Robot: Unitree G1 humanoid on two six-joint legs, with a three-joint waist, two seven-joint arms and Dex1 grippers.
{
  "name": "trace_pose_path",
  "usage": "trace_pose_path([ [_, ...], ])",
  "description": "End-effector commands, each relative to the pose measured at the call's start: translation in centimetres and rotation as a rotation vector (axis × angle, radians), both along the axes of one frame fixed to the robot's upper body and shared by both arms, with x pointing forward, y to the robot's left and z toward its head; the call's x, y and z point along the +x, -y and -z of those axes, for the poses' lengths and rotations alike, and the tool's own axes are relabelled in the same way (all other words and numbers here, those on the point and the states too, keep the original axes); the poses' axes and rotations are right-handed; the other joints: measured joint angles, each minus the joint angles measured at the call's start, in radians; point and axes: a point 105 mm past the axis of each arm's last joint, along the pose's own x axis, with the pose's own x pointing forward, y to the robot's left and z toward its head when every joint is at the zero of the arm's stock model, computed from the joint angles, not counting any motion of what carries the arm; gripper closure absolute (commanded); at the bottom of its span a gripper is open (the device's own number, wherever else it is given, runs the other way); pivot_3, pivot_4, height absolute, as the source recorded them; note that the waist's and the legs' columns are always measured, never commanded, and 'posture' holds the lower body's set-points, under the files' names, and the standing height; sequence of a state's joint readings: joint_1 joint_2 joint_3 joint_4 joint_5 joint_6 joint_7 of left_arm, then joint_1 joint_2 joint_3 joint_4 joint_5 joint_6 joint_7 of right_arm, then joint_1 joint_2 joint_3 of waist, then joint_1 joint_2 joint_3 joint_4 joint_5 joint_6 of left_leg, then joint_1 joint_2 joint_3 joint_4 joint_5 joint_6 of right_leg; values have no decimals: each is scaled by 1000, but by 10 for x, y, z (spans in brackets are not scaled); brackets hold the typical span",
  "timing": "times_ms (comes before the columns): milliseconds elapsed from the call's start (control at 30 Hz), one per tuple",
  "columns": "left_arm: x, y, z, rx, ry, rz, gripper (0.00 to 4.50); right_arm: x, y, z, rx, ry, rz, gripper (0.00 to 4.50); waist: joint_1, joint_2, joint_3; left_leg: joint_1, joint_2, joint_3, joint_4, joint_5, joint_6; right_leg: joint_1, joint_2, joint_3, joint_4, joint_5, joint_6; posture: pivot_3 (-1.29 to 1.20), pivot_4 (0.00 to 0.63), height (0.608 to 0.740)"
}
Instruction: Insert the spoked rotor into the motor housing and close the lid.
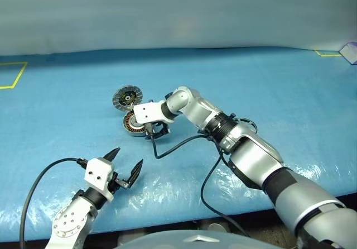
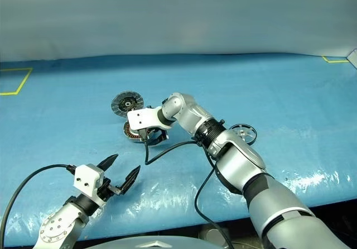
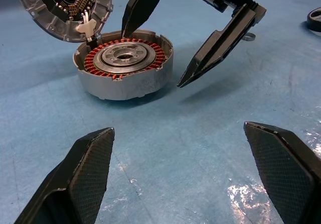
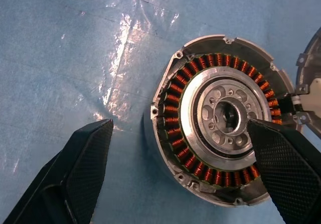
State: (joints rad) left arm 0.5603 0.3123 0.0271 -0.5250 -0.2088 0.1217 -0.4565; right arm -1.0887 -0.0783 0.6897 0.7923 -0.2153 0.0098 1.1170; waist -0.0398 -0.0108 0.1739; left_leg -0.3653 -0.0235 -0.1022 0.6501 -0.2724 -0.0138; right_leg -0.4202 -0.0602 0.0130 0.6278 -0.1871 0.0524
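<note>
The motor housing, a grey cup with copper windings and a silver centre, lies open on the blue table. Its lid stands tilted up from the far rim, inner face showing. My right gripper hangs open just above the housing. One of its fingers is over the housing's middle, the other is off its side above the cloth, and nothing is held. The spoked rotor lies flat on the table behind my right forearm. My left gripper is open and empty nearer the table's front, pointing at the housing.
Black cables trail from both wrists across the blue cover. Yellow tape marks sit at the far left and far right, with a small white object at the right edge. The table's front edge runs just below my left arm.
</note>
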Motion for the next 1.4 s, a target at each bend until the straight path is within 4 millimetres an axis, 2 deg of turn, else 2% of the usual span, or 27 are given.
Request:
trace_pose_path([
  [33,-1,2,-4,-16,25,-3,8,0,-7,-13,11,26,-46,21,0,0,0,0,0,0,0,0,0,0,0,0,0,0,0,0,150,740],
  [400,-3,2,0,-11,25,-26,8,1,-7,5,-54,-7,-21,21,-1,0,0,0,0,0,-1,0,0,-1,0,0,1,0,0,0,150,740],
  [533,-3,2,1,-8,24,-30,0,2,-6,8,-73,-5,-19,927,-1,1,0,0,0,0,-1,0,-1,-1,0,0,1,0,0,0,150,740],
  [633,-3,2,0,-13,26,-29,0,3,-6,10,-82,-5,-18,1950,-1,1,0,0,0,0,-1,0,-1,-1,0,0,1,0,0,0,150,740],
  [700,-3,2,0,-13,31,-28,0,3,-6,10,-81,-6,-17,2449,-2,2,-1,1,0,0,-1,0,-1,-1,0,0,1,0,0,0,150,740],
  [867,-1,-2,-3,20,49,-42,0,2,2,12,-68,-39,-7,2499,-3,2,-1,1,0,0,0,1,-2,-1,0,0,3,-1,1,0,150,740],
  [1067,-1,-15,-10,96,138,-103,0,-11,29,23,-61,-92,14,2568,9,5,-4,1,-1,-1,0,1,-2,2,0,0,1,0,0,0,150,740],
  [1167,-2,-20,-13,49,152,-127,0,-28,40,32,-52,-120,31,2569,13,6,-6,2,-1,-1,0,0,0,4,-1,0,0,-1,1,0,150,740],
  [1267,-6,-24,-13,83,161,-100,0,-48,46,42,-59,-133,31,2570,16,8,-8,2,-2,-2,0,-1,1,5,-1,0,-1,-4,5,0,150,740],
  [1400,-12,-27,-11,25,122,-50,0,-71,42,46,-14,-179,69,2570,11,10,-14,4,-1,-1,0,-1,1,6,-1,0,0,-8,2,0,150,740],
])
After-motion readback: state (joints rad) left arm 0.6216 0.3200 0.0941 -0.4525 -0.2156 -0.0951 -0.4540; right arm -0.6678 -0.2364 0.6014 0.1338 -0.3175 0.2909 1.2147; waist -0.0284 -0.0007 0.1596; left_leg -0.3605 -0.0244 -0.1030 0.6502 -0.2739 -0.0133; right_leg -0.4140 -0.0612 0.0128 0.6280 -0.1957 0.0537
